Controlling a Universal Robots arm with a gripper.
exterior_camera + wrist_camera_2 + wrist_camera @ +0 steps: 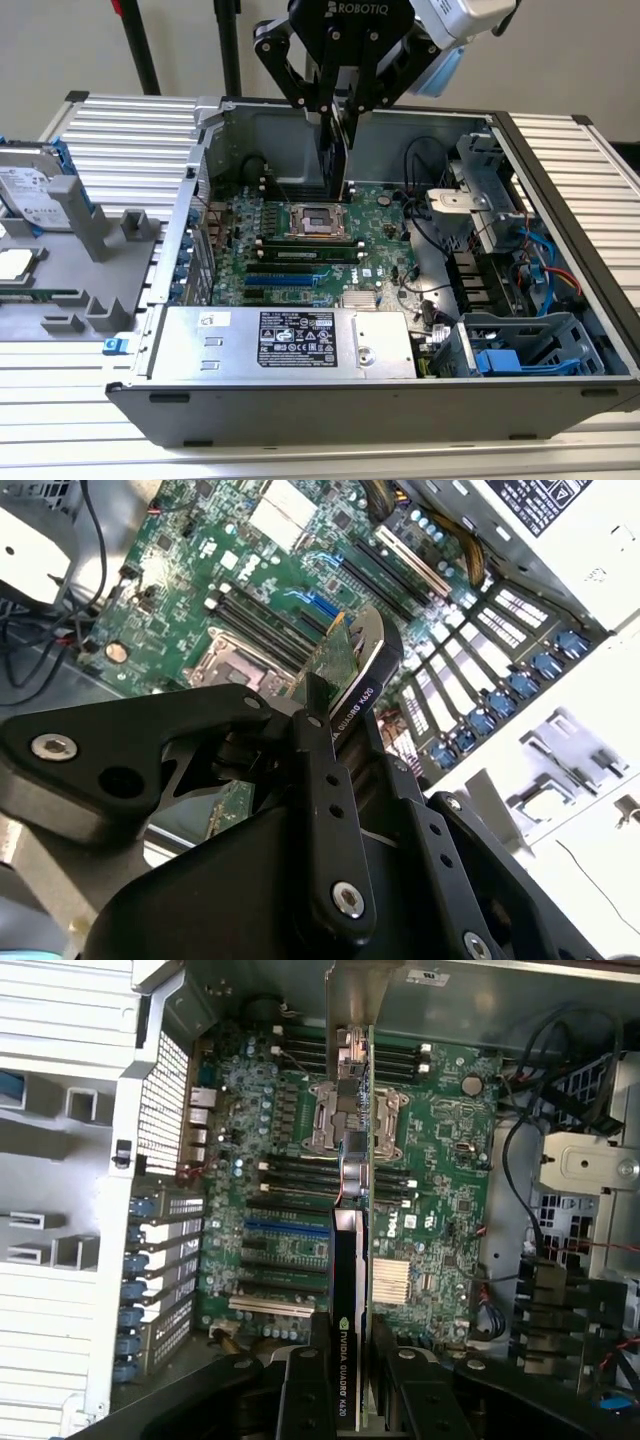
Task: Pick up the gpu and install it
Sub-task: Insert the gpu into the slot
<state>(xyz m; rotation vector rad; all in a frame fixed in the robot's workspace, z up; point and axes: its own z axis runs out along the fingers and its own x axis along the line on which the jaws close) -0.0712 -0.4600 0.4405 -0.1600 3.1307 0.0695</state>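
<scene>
Claw (352, 1370): clamped on gpu (347, 1260), card pinched edge-on between the fingers. Long axis pointing away from claw, silver bracket (352, 995) farthest. Hung above motherboard (440, 1140) inside open case (560, 190), unseated. Expansion slots (285, 1250) just to one side, apparently crosswise to card.

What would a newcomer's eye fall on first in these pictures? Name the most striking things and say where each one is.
The black gripper hangs over the open computer case in the middle of the exterior view, shut on the gpu, which it holds on edge. Under the card lies the green motherboard, inside the case.
</scene>
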